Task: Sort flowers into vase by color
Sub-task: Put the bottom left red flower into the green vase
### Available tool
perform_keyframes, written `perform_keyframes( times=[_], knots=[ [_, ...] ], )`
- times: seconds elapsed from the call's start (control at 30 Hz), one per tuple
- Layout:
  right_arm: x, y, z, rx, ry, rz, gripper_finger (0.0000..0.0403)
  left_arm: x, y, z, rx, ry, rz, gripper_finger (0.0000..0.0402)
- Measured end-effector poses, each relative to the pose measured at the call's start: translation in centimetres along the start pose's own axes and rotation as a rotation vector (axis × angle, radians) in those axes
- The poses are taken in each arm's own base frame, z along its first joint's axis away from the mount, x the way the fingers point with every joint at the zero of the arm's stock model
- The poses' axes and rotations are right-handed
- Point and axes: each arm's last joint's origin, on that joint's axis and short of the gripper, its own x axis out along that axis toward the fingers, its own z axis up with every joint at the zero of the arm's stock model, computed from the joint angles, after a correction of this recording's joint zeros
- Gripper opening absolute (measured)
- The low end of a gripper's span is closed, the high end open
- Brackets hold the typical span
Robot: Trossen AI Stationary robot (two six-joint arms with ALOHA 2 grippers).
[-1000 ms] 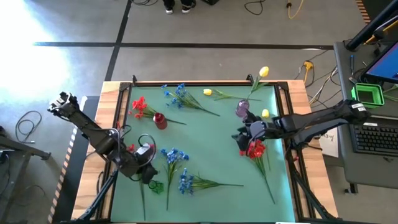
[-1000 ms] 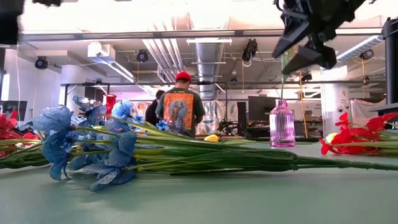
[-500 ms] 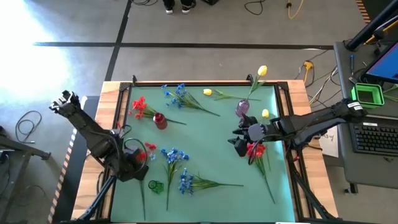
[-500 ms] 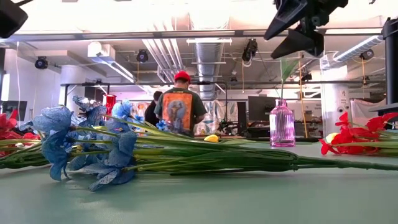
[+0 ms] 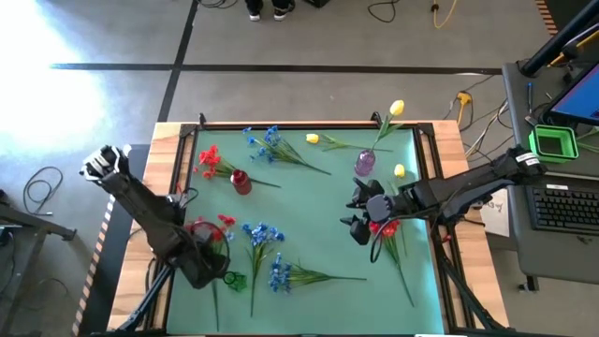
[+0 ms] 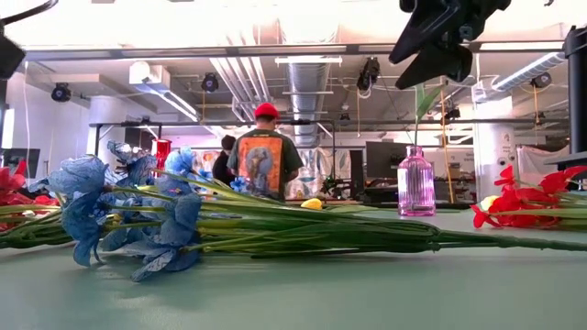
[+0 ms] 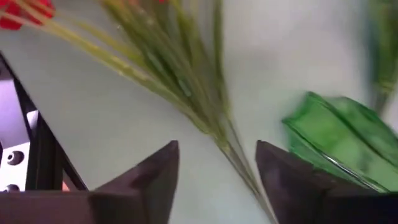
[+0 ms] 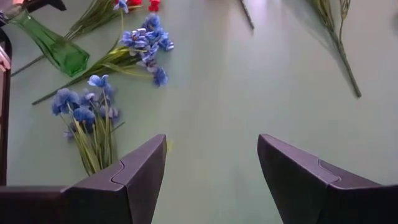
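Observation:
My left gripper (image 5: pixel 211 271) (image 7: pixel 216 149) points down near the table's near left corner, open. Its fingers stand on either side of a red flower's green stem (image 7: pixel 214 124), which lies on the mat; its bloom (image 5: pixel 213 227) lies just beyond. A green vase (image 7: pixel 339 143) (image 5: pixel 234 279) stands upright beside it. My right gripper (image 5: pixel 354 227) (image 8: pixel 211 140) hangs open above mid-table, nothing between its fingers. A red vase (image 5: pixel 241 181) holds no flower; a purple vase (image 5: pixel 363 164) holds a yellow one (image 5: pixel 397 108).
Blue flowers lie near the table's front (image 5: pixel 262 234) (image 5: pixel 281 273) and at its back (image 5: pixel 267 140). Red flowers (image 5: pixel 386 227) lie under my right arm. Loose yellow buds (image 5: pixel 314 139) (image 5: pixel 400 170) lie at the back right. A black frame (image 5: pixel 178 187) edges the green mat.
My left gripper has sunk toward the mat over the red flower's stem, and its wrist has rolled. My right gripper has drifted a little toward the table's left and near edges, staying high.

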Motion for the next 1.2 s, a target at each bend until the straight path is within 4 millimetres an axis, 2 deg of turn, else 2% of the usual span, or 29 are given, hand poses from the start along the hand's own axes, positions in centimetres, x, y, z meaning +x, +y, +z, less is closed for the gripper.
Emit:
perform_keyframes(
  times=[0.13, 0.27, 0.6, 0.73, 1.2],
  knots=[
    [-0.1, 0.0, 0.0, 0.001, -0.004, 0.003, 0.0244, 1.4, -0.2, -1.1, -0.04, -0.032, 0.039, 0.0252],
    [-0.2, 0.0, 0.1, 0.003, -0.007, 0.005, 0.0244, 2.3, -0.5, -1.7, -0.047, -0.061, 0.036, 0.0271],
    [-0.3, -0.1, 0.1, 0.004, -0.012, 0.004, 0.0244, 2.8, -0.6, -1.7, -0.037, -0.133, 0.009, 0.0269],
    [-0.3, -0.1, 0.1, 0.004, -0.012, 0.004, 0.0244, 3.1, 0.0, -1.1, -0.046, -0.201, 0.064, 0.0269],
    [-0.3, -0.1, 0.1, 0.004, -0.012, 0.003, 0.0244, 2.6, 0.1, -1.1, -0.048, -0.169, 0.069, 0.0268]
  ],
)
